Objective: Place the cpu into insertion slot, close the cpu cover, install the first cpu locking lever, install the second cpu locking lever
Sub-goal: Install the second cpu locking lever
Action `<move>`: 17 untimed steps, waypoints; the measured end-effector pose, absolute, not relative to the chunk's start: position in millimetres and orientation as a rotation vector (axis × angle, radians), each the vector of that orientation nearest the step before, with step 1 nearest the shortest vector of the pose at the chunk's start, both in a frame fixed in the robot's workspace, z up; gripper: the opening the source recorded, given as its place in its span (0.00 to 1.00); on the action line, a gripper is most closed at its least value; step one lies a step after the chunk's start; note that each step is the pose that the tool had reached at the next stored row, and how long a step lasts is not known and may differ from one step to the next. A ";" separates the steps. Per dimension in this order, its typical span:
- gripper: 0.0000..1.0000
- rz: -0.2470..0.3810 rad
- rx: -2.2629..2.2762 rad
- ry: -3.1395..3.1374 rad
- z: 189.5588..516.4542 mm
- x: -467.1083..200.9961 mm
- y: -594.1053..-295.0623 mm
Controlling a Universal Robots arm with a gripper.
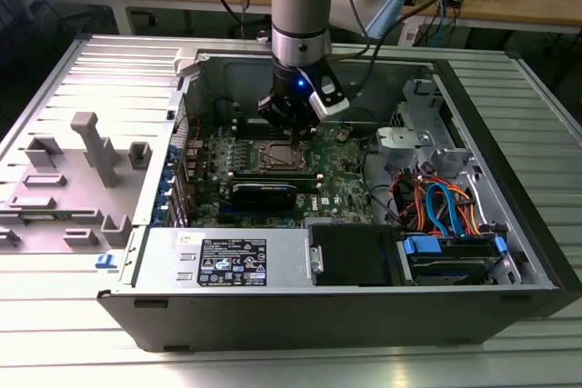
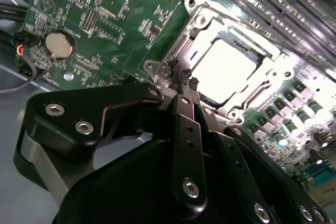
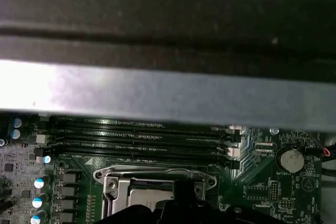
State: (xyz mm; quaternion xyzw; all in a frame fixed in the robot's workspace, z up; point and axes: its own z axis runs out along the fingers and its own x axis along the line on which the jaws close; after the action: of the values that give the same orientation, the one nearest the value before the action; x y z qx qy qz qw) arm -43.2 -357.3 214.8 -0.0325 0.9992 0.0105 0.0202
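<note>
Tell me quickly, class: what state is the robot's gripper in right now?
Gripper: shut, holding nothing visible, its fingertips together beside the corner of the thin silver metal cpu cover over the bright square silver-grey cpu.

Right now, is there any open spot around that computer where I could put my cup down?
Yes: the ribbed metal table in front of the computer case is bare, as is the strip on the exterior view's right. Inside is crowded: the gripper hangs over the insertion slot, and cables fill the corner.
</note>
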 end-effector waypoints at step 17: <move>0.11 0.038 -0.101 3.123 219.3 -39.8 -359.9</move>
State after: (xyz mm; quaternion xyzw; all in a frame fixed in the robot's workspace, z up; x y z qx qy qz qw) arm -39.8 -359.9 219.3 -0.0323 0.9994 0.0123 0.0084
